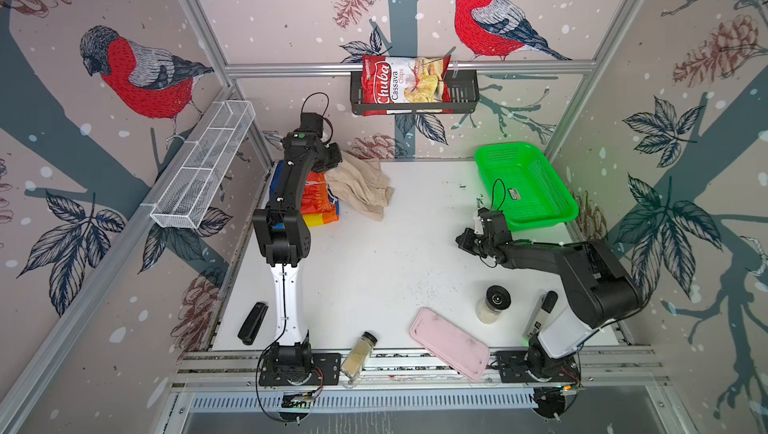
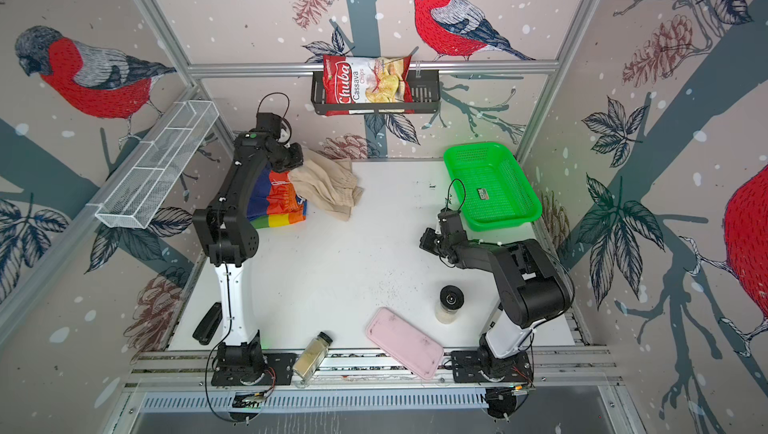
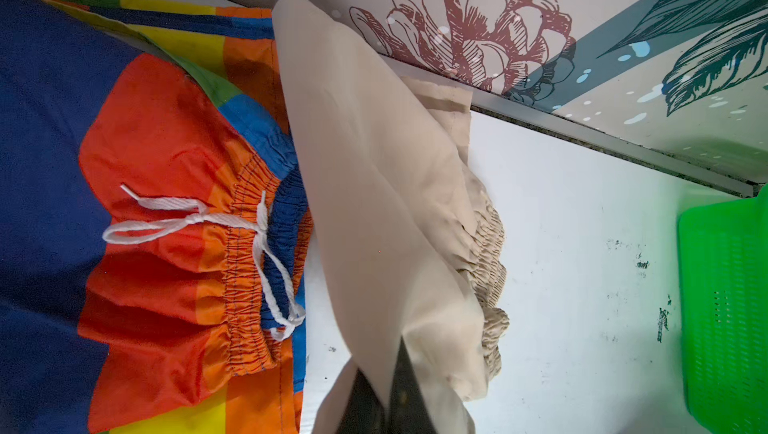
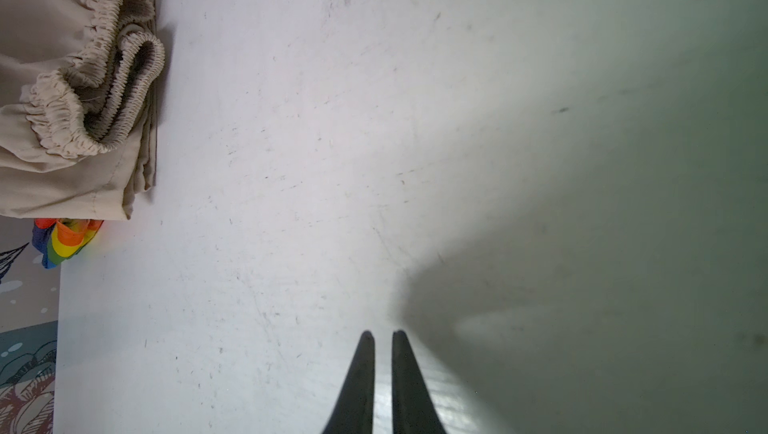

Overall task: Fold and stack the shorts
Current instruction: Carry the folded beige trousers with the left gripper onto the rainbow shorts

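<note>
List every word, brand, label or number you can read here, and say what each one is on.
"Chuba": on the red chip bag in the black wall rack.
"Cassava Chips": on the same bag, beside the brand name.
The sticker inside the green basket: too small to read.
Print on the white marker by the right arm's base: too blurred to read.

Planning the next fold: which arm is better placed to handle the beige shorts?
Likely left. The left end effector is shut on the beige shorts, right beside the rainbow shorts. The right end effector is empty over bare table near the basket, apart from both pairs.
</note>
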You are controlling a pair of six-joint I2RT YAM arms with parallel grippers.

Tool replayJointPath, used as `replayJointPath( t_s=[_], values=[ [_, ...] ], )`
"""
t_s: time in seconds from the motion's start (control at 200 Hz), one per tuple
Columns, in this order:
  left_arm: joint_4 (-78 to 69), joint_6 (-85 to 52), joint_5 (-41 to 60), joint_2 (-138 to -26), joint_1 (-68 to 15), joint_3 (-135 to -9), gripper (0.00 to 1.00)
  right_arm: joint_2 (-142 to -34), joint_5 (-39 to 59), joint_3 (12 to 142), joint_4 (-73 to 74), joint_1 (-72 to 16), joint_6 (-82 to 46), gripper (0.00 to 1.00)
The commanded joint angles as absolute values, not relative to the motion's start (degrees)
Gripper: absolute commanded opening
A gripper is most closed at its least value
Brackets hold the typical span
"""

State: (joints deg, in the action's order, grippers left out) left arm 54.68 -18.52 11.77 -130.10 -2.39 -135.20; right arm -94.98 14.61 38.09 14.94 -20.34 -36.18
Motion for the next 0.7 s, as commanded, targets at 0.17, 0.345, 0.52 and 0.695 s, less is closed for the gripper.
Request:
replayJointPath(
  t_s=[0.17,0.345,0.52,0.695],
  values=[
    [57.0,-16.5,12.0,-129.5,-0.9,-137.9,0.0,-95.8,14.2,39.7,15.7,-21.1,-36.4,0.12],
    [58.1,-15.5,12.4,-128.6,0.5,-139.8,0.0,-96.6,14.3,39.4,16.1,-21.2,-36.5,0.12],
    [58.0,-14.0,12.8,-127.8,2.1,-139.9,0.0,-97.0,14.5,39.0,16.5,-21.2,-36.8,0.12],
    [59.0,-12.5,13.4,-127.8,3.0,-142.4,0.0,-97.6,14.6,39.0,16.9,-21.2,-37.1,0.12]
  ],
)
